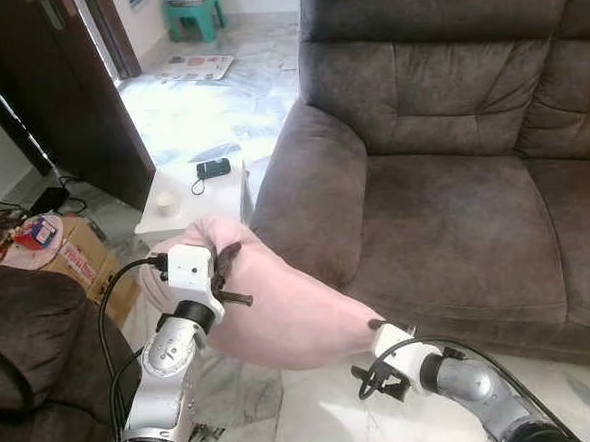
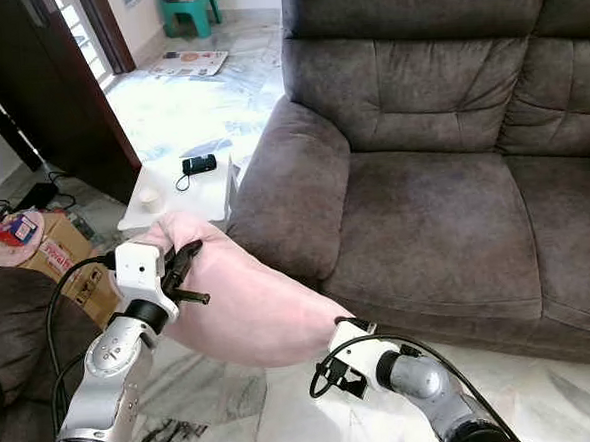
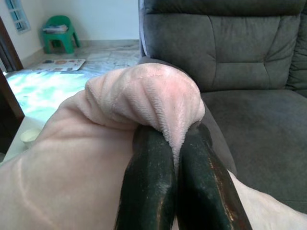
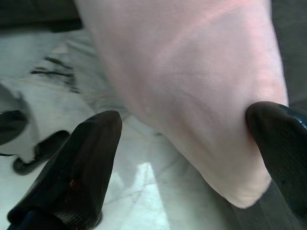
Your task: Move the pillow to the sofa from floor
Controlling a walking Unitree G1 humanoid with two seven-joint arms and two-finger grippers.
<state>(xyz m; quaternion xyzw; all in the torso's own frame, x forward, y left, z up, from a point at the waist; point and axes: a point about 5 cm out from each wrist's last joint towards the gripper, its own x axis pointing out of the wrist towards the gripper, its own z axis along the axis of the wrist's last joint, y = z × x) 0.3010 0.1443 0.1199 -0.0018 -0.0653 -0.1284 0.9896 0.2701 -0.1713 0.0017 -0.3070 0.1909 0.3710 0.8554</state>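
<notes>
Left gripper [image 3: 178, 158] pinches a fold of the pink pillow [image 1: 280, 307], held off the floor beside the sofa [image 1: 445, 222] arm. Right gripper [image 4: 192, 143] fingers spread, one touching the pillow's lower corner. Best: lift higher, swing right over the seat, then release.

Left tool [image 3: 175, 158] clamped, right tool [image 4: 192, 143] spread

Pillow [image 1: 280, 307] before sofa [image 1: 444, 202]; side table [image 1: 189, 202] to the sofa's left.
</notes>
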